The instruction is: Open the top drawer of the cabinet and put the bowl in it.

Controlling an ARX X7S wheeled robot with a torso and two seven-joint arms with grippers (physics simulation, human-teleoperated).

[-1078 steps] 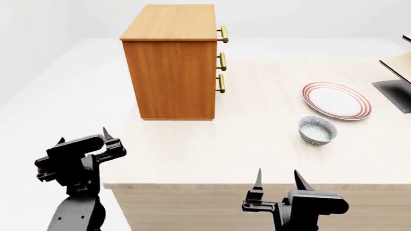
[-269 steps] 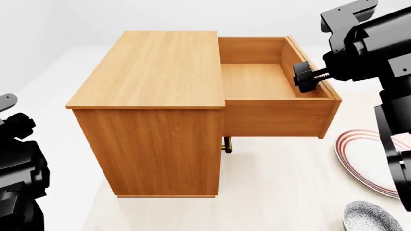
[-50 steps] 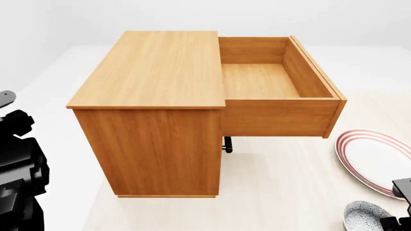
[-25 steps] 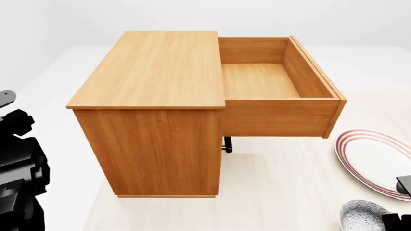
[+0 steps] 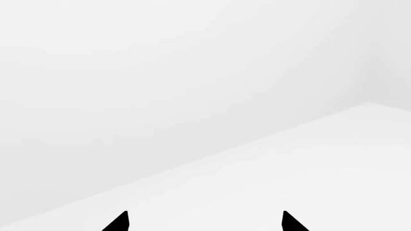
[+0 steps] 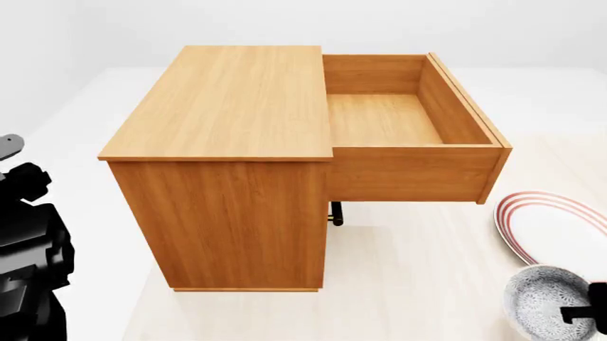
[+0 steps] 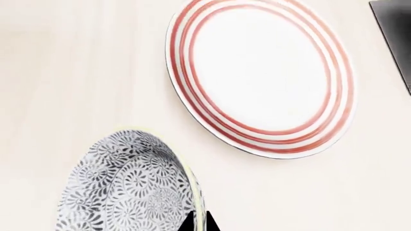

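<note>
The cabinet (image 6: 223, 177) stands on the table with the top drawer (image 6: 384, 117) pulled far out, its shallow wooden box bare inside. In the head view the speckled bowl (image 6: 542, 298) hangs tilted at the bottom right, below the drawer's front corner. My right gripper (image 6: 581, 313) is shut on its rim. The right wrist view shows the bowl (image 7: 122, 187) up close, with one fingertip of my right gripper (image 7: 198, 223) at the rim. My left gripper (image 5: 204, 225) is open and faces only blank white surface.
A red-ringed white plate (image 6: 555, 231) lies on the table beside the bowl, also plain in the right wrist view as the plate (image 7: 260, 77). A black rack base (image 7: 393, 33) sits beyond it. A lower drawer handle (image 6: 335, 213) sticks out under the open drawer. My left arm (image 6: 28, 241) hangs left of the cabinet.
Over the last second the bowl has risen off the table and tipped on its side in my right gripper. Cabinet, drawer and left arm have not moved.
</note>
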